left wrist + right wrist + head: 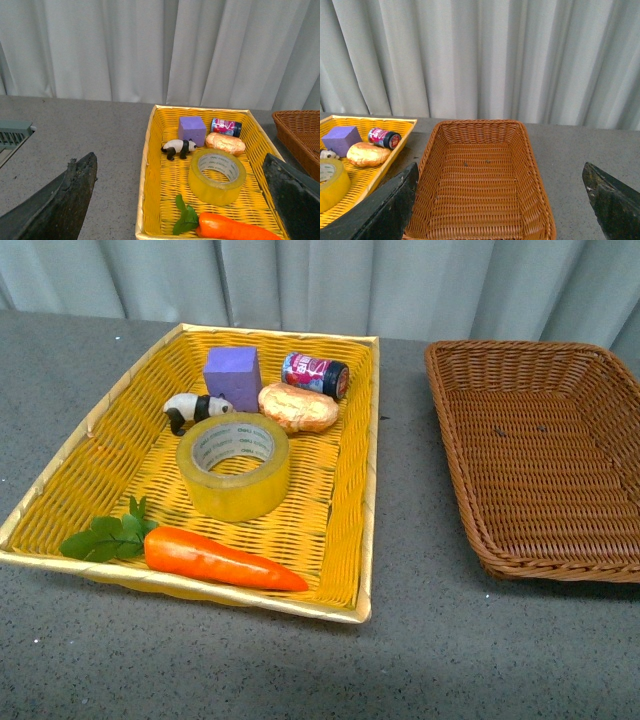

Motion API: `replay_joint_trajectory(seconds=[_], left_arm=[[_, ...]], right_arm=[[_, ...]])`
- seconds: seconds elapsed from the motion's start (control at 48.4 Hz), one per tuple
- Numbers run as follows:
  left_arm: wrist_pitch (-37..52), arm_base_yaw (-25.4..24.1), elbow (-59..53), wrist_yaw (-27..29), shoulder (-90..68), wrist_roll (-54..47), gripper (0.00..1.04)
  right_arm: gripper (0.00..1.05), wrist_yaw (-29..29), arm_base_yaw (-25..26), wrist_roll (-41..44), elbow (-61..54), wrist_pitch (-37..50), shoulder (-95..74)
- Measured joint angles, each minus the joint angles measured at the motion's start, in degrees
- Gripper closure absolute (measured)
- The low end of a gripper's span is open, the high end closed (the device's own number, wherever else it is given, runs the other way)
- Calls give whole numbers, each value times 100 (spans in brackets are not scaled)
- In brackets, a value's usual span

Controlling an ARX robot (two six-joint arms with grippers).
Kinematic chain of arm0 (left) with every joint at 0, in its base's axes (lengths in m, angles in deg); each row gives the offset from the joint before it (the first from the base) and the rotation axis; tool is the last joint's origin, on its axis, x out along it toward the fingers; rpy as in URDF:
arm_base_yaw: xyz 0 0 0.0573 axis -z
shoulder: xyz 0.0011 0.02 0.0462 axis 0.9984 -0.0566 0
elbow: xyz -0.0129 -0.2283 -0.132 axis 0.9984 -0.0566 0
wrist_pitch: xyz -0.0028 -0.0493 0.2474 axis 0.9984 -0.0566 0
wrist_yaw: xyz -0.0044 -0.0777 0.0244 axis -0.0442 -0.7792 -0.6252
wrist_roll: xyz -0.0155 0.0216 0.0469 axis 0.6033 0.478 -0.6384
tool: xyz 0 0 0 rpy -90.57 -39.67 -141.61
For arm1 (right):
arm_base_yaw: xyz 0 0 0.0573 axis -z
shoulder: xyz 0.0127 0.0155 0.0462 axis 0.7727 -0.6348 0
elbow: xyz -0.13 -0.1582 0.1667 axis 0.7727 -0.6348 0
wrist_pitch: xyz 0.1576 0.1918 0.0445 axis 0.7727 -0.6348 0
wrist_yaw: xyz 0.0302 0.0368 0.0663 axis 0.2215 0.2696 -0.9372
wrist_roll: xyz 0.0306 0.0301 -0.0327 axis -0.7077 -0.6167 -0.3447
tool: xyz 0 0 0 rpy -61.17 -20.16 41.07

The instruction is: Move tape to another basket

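Two baskets, tape in the yellow one

Tape (233, 466) lies flat, core hole up, near the middle of the yellow basket (60, 490). From the roll, a panda figure (190, 408) sits at 11 o'clock, a purple block (233, 375) at 12, and a bread roll (298, 407) at 1 with a small can (315, 375) just beyond it. A carrot (220, 560) lies at 6. The brown wicker basket (540, 460) stands at 3 o'clock, apart from the yellow one, on the grey table (420, 640). The left gripper (178, 159) and right gripper (500, 167) both have their fingers spread wide, grasping nothing.
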Motion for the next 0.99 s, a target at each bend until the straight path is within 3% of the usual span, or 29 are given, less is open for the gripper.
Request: replay_joint_trajectory(seconds=[0.991], left_arm=[[0,0,0,0,0,0,7]], right_arm=[[9,0,0,0,0,0,-2]])
